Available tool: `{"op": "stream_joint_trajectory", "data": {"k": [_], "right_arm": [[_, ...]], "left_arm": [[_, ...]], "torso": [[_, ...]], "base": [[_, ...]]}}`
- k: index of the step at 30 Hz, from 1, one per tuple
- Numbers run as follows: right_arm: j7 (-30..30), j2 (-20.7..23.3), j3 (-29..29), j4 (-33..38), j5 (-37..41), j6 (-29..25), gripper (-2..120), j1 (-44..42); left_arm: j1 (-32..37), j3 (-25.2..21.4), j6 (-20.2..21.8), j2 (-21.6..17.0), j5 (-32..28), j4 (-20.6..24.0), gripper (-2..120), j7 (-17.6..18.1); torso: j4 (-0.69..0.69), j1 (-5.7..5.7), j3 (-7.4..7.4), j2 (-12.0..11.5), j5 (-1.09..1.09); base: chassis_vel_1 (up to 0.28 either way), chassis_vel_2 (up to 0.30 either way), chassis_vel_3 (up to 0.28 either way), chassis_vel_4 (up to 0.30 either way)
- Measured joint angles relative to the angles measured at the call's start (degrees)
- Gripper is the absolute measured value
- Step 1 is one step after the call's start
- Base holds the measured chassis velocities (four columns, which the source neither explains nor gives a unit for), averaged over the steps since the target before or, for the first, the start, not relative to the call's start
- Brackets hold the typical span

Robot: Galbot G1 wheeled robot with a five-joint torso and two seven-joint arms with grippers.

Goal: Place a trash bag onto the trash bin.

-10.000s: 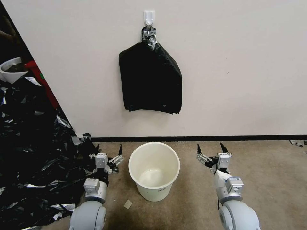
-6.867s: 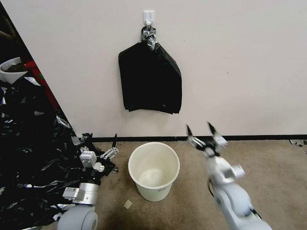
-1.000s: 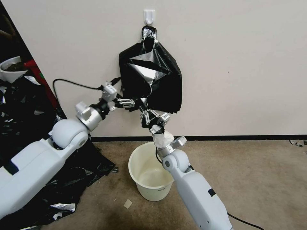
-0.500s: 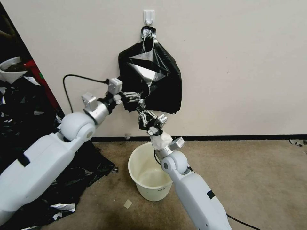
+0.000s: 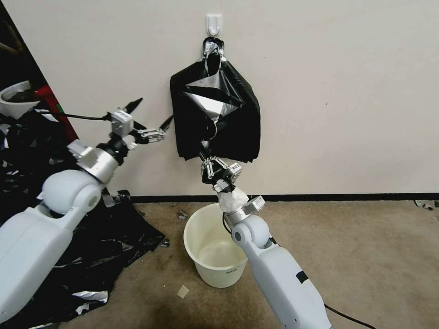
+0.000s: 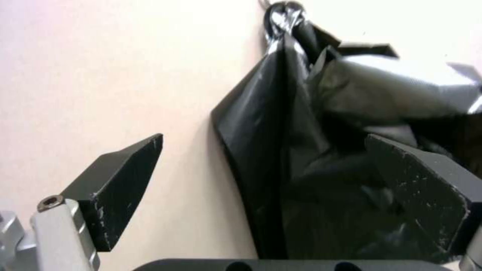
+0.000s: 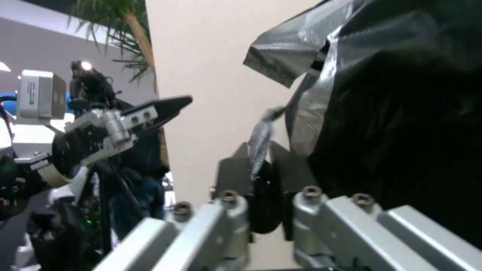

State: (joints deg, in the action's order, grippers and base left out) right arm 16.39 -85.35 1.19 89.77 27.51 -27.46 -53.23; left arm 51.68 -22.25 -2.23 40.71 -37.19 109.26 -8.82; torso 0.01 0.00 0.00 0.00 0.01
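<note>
Up on the wall, the glossy silvery-black trash bag (image 5: 211, 98) is pinched at its lower corner by the raised right gripper (image 5: 206, 157); left gripper (image 5: 151, 114) is held spread, empty, left of it

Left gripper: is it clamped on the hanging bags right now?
No, the left gripper is open beside the stack of bags, touching nothing.

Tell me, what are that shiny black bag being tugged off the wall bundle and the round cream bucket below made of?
The shiny black trash bag looks like very thin plastic film: it creases sharply and flashes silver where the right gripper pinches its corner. The round cream trash bin seems to be smooth moulded plastic, rigid, with a soft sheen inside. The left gripper waits open beside the bundle.
</note>
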Motion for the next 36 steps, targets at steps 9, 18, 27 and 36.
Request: {"op": "stream_joint_trajectory", "data": {"k": [9,18,27,36], "right_arm": [[-14.9,6.7,3.9,9.2,-18.9,3.4,43,-11.2],[-18.2,14.3,7.9,21.6,-19.0,7.6,75,-15.5],[-21.2,26.3,-3.3,24.9,-17.8,24.4,100,5.9],[-20.7,27.6,-14.1,16.2,-16.5,32.1,100,27.7]], "left_arm": [[4.5,-2.1,-0.6,2.3,0.9,1.0,100,-0.1],[5.7,-1.9,-0.7,3.6,1.9,1.3,100,-0.1],[6.3,-1.0,-0.7,4.5,2.8,0.9,100,0.0],[7.9,-2.3,-0.8,4.8,3.1,-0.5,100,0.2]], "torso": [[-0.03,0.0,0.0,0.0,0.0],[-0.03,0.0,-0.01,0.0,0.01],[0.0,0.0,0.01,0.0,0.0],[0.01,0.0,0.01,0.0,-0.02]], "base": [[0.0,0.0,0.0,0.0],[0.0,0.0,0.0,0.0],[0.0,0.0,0.0,0.0],[0.0,0.0,0.0,0.0]]}}
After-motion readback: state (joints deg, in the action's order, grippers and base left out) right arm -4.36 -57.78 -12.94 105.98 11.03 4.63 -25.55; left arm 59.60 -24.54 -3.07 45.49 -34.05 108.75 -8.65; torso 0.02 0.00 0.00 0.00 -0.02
